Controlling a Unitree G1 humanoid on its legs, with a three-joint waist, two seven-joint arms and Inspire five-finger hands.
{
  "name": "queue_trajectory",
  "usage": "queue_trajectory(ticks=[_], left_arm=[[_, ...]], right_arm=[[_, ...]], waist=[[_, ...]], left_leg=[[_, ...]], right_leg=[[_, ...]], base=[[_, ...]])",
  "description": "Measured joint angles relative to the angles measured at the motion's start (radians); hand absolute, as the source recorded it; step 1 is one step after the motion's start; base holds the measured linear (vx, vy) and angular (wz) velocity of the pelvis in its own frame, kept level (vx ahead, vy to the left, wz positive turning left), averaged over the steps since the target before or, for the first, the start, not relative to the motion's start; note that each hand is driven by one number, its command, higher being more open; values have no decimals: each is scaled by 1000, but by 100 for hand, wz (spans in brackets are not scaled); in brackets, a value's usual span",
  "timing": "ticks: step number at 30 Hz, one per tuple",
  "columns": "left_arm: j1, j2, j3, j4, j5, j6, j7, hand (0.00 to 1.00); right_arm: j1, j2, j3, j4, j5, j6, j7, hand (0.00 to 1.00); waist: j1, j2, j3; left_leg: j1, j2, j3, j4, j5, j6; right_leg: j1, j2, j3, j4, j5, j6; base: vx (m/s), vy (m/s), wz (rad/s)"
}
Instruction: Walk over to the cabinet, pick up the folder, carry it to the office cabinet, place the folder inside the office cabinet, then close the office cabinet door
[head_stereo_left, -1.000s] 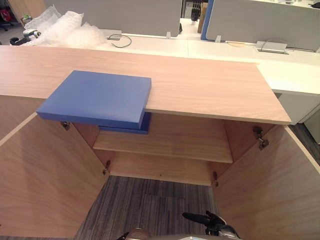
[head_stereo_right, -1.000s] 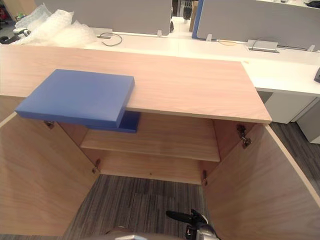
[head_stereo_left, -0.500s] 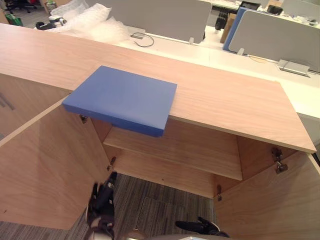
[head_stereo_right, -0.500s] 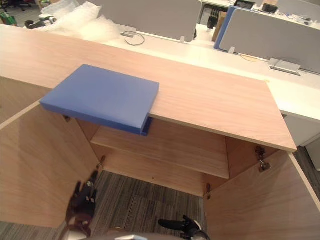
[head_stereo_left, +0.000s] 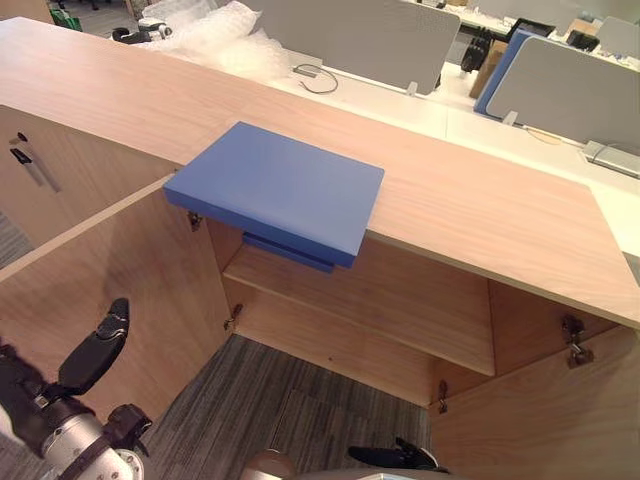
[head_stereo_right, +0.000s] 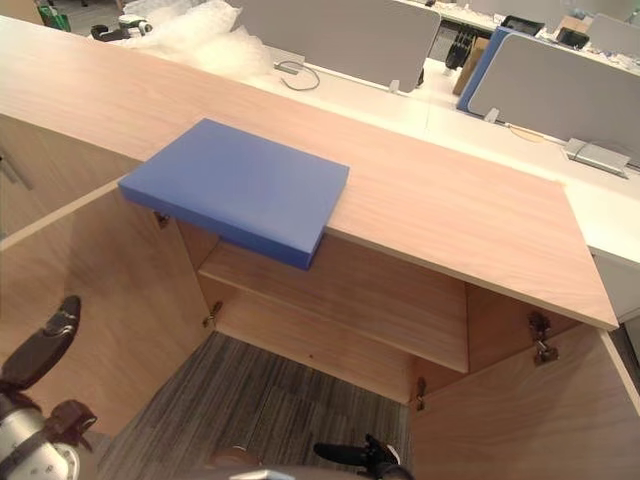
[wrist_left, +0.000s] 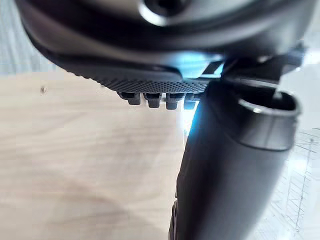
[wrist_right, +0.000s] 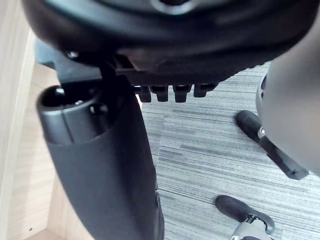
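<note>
Two blue folders (head_stereo_left: 275, 185), two open cabinet doors (head_stereo_left: 105, 285).

No legible text or labels

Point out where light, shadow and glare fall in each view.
Left eye view: the cabinet top is evenly lit; the shelf beneath the overhanging blue folder lies in shade. Left wrist view: bright bluish glare shows between the fingers and thumb of the left hand. Right wrist view: the right hand reads dark against the lit carpet.
</note>
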Motion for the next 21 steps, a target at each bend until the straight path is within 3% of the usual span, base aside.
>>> queue_trajectory(ticks=[3, 7, 14, 17, 21], left_arm=[[-4, 7, -51, -58, 131, 2, 78, 100], [-15, 39, -145, -102, 276, 8, 98, 100], [-31, 256, -261, -103, 569, 46, 66, 100], [-49, 356, -258, -93, 664, 51, 32, 100], [-79, 431, -228, -70, 725, 50, -13, 100]], right_arm=[[5, 0, 3, -2, 0, -15, -18, 100], [7, -1, 11, 8, -2, -21, -23, 100], [-35, -9, 46, 114, -47, -51, -22, 100], [-50, -15, 74, 136, -63, -54, -15, 100], [-52, -46, 112, 137, -83, -55, -5, 100]], waist=[[0, -11, -8], [0, -7, -12], [-4, 12, -38], [-4, 18, -35], [-16, 30, -34]], left_leg=[[1, 1, 1, -1, 0, 0], [4, 5, 10, -3, 0, 0], [10, 13, 30, -52, 29, -7], [31, 15, 30, -64, 42, -20], [41, 18, 31, -65, 50, -32]], right_leg=[[0, 3, 3, -5, 0, 0], [-2, 9, 19, -13, 1, -1], [-25, 29, 60, -53, 17, -10], [-13, 39, 85, -67, 24, -17], [-12, 41, 111, -66, 22, -22]], base=[[-48, 54, -3], [-60, 51, -9], [-33, 43, -16], [8, 7, -22], [-6, 38, -16]])
